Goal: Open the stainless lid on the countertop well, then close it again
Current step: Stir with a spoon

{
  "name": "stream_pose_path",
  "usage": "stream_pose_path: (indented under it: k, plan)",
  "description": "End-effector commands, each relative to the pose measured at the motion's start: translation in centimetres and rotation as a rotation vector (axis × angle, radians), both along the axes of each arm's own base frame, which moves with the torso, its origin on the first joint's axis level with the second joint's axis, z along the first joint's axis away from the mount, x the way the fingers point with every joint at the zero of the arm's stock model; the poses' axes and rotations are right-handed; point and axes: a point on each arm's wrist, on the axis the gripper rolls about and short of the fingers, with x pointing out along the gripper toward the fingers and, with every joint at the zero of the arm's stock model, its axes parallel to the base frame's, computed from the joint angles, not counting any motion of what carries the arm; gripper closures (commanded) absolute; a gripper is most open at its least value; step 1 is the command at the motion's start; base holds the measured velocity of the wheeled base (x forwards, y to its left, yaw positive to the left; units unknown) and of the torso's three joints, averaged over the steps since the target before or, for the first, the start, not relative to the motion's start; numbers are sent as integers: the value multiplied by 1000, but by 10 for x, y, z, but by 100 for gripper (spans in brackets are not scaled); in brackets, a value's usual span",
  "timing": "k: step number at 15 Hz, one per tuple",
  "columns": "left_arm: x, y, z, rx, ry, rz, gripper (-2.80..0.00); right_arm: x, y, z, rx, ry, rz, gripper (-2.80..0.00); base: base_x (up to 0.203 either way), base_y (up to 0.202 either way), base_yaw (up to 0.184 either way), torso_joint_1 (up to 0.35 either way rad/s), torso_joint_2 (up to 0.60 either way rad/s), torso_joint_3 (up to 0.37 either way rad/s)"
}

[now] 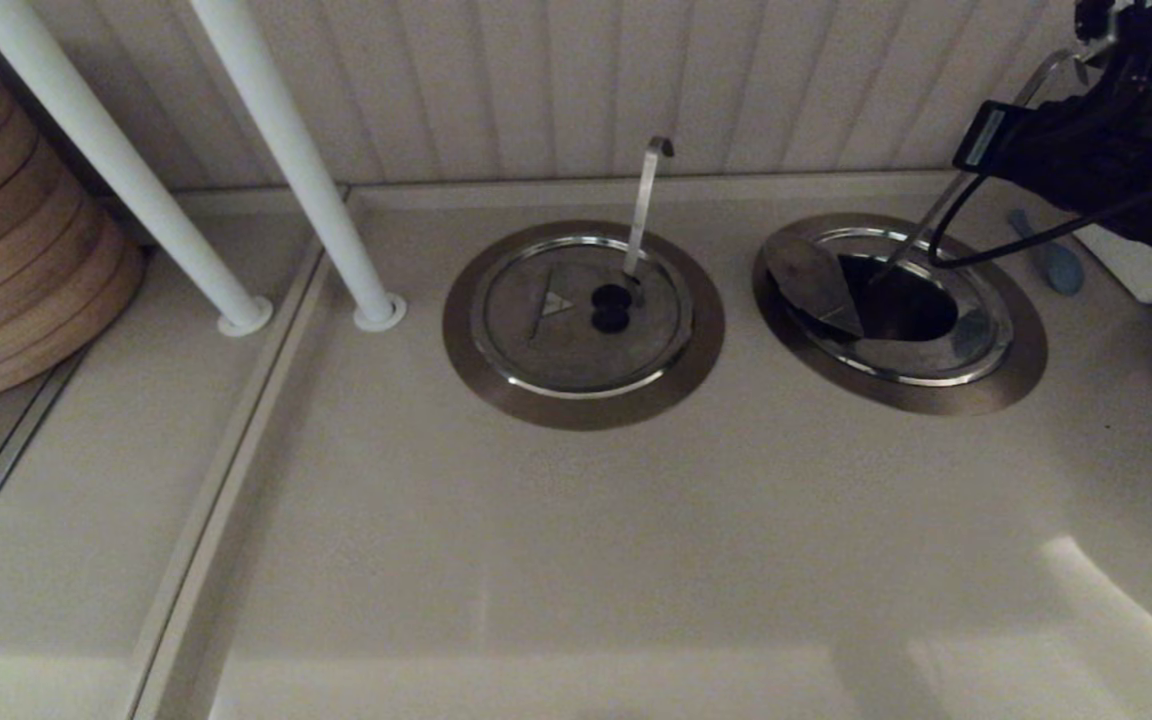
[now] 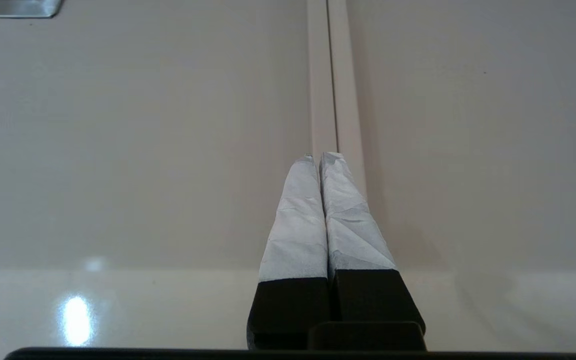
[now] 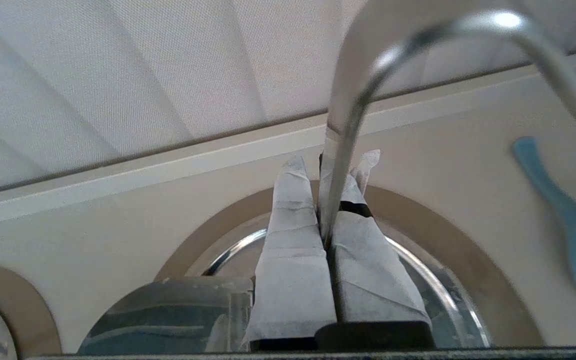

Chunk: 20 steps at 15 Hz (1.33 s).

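The stainless lid (image 1: 811, 285) stood open. Its flap lay folded over on the left side, and the dark hole of the countertop well (image 1: 1026, 360) showed. The right gripper (image 3: 333, 165), high at the back right, pinched the utensil handle (image 1: 921, 235) rising from the well. I judged the opening done, with only the closing left. The left gripper (image 2: 318, 157) hung closed and empty over bare counter.

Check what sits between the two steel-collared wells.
Only a narrow strip of bare countertop, seen in the head view, separates the closed well's collar from the open countertop well, where the right gripper clamps the utensil handle.
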Motion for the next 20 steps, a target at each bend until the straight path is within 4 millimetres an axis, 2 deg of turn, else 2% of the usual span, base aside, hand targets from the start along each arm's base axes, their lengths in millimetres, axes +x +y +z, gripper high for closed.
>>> stream_pose_path:
  k: [1,8,14,20]
  plan:
    - [0,0,0,0,0,1,0,-8,3,6,-5,-12,8,0,0,0,0,0,0,0]
    - [0,0,0,0,-2,0,0,-20,3,-7,-117,104,73,0,0,0,0,0,0,0]
    - [0,0,0,0,0,0,0,-17,-19,-11,-186,128,5,0,0,0,0,0,0,0]
    - [0,0,0,0,-2,0,0,-2,-26,-18,-182,138,-23,0,0,0,0,0,0,0]
